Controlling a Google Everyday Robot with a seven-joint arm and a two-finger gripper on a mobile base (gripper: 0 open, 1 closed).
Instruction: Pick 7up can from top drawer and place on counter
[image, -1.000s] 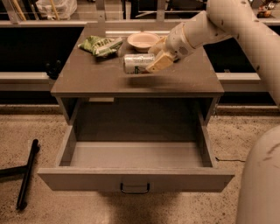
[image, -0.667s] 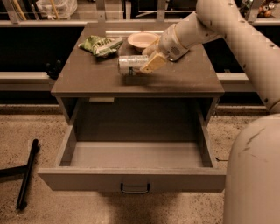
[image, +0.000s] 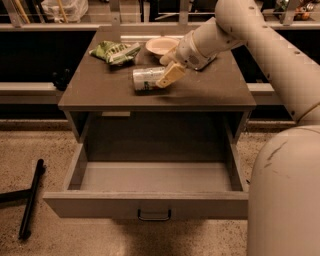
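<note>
The 7up can (image: 145, 79), silvery with faint green marks, lies sideways at the middle of the counter (image: 210, 92). The gripper reaches in from the right and is opening at the can's right end; one tan finger (image: 170, 75) shows in front of it. I cannot tell whether the can touches the counter. The top drawer (image: 150, 202) is pulled wide open below, and its inside is bare. Its dark pull handle (image: 154, 216) is at the front centre.
A green crumpled bag (image: 116, 51) and a pale bowl (image: 161, 46) sit at the back of the counter. A black bar (image: 31, 197) lies on the floor at the left. My white arm and base (image: 285, 190) fill the right side.
The gripper has carried the can a little to the left and lower over the counter. The drawer has stayed open.
</note>
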